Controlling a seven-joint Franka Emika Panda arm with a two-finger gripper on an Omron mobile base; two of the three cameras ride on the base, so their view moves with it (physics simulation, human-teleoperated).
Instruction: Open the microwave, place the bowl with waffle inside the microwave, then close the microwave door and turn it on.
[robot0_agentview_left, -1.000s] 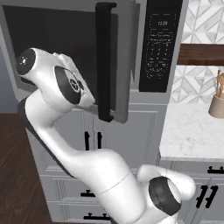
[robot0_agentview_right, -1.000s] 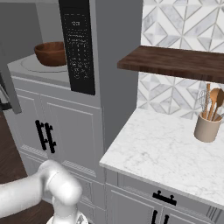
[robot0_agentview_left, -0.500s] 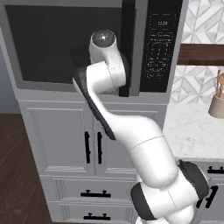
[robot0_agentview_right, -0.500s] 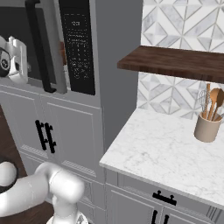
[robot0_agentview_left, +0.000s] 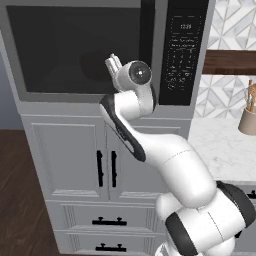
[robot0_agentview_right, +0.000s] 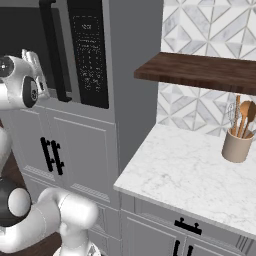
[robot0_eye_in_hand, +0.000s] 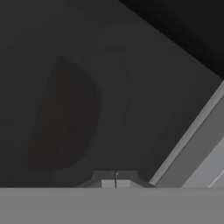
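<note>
- Microwave (robot0_agentview_left: 100, 50): large, grey, built in above the panelled cabinet doors; black keypad panel (robot0_agentview_left: 182, 50) with small display at its right side.
- Microwave door (robot0_agentview_left: 75, 47): shut flush with the frame; wide dark glass window, tall black vertical bar handle (robot0_agentview_left: 146, 42) along its right edge, beside the keypad.
- Bowl with waffle (robot0_eye_in_hand: 65, 118): a dim rounded shape behind the glass, probably the bowl inside the cavity; waffle pieces not discernible.
</note>
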